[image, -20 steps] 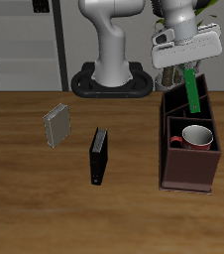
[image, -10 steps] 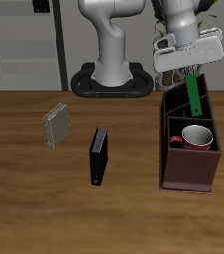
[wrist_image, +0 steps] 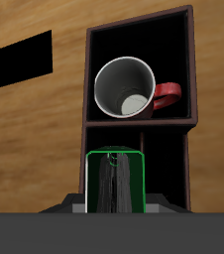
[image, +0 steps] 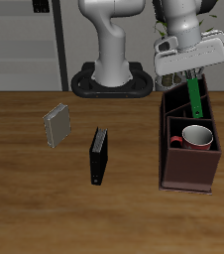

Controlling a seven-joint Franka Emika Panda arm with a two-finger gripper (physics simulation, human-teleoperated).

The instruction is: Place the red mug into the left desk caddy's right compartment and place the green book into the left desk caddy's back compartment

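Note:
The red mug (image: 196,138) stands upright in the right compartment of the left desk caddy (image: 188,183), its pale inside facing up in the wrist view (wrist_image: 124,89). The green book (image: 195,100) hangs on end from my gripper, over the tall back compartment (image: 179,105); the wrist view looks straight down on its top edge (wrist_image: 114,184). My gripper (image: 190,71) is closed on the book's top end, holding it. The caddy's walls (wrist_image: 188,69) frame both pockets.
A black book (image: 98,156) lies on the wooden table nearer the middle, also visible from the wrist camera (wrist_image: 15,62). A grey book (image: 56,126) stands farther out beside it. The robot base (image: 111,81) sits behind.
My gripper has come down a little toward the caddy. The green book has come down with it toward the back compartment.

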